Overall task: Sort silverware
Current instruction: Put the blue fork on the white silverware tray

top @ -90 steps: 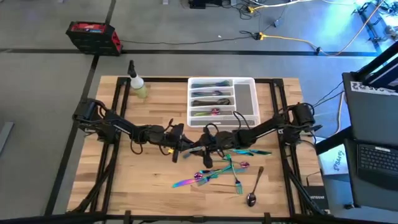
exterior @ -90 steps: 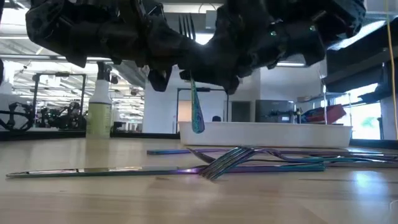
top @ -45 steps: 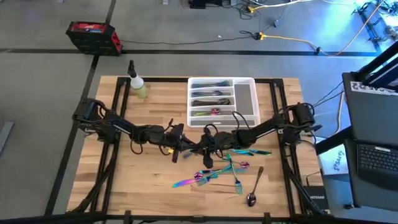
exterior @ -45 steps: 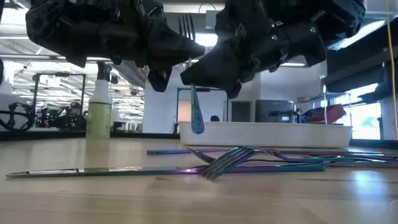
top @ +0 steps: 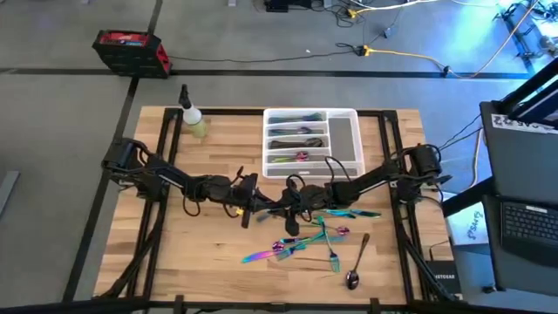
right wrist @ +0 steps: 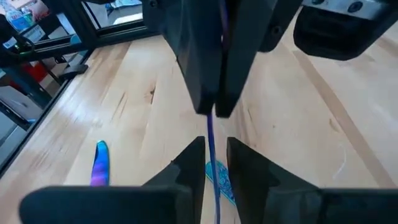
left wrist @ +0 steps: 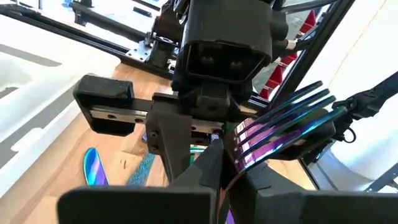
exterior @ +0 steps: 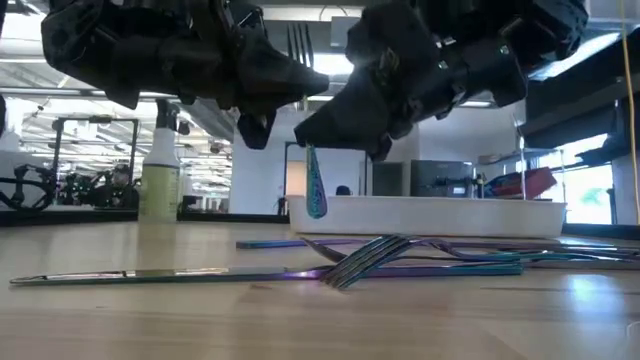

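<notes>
An iridescent fork stands upright above the table's middle, tines up and handle end down, clear of the wood. My left gripper is shut on it. My right gripper faces it from the right; its open fingers stand on either side of the fork's handle with a narrow gap and without touching it. More silverware lies loose on the table at the near right, along with a darker spoon. My left gripper pinches the fork just below its tines between its two fingers, coming level from the table's left. The tines fan out past the fingers. The fork is upright and lifted clear, its handle hanging below the hold.
A white compartmented tray with sorted pieces stands at the far middle. A spray bottle with yellowish liquid stands at the far left. A long knife and crossed forks lie near the front edge.
My right gripper has shifted a little toward the left gripper and tipped, so its fingers now reach around the fork's handle. The fork and my left gripper have kept still.
</notes>
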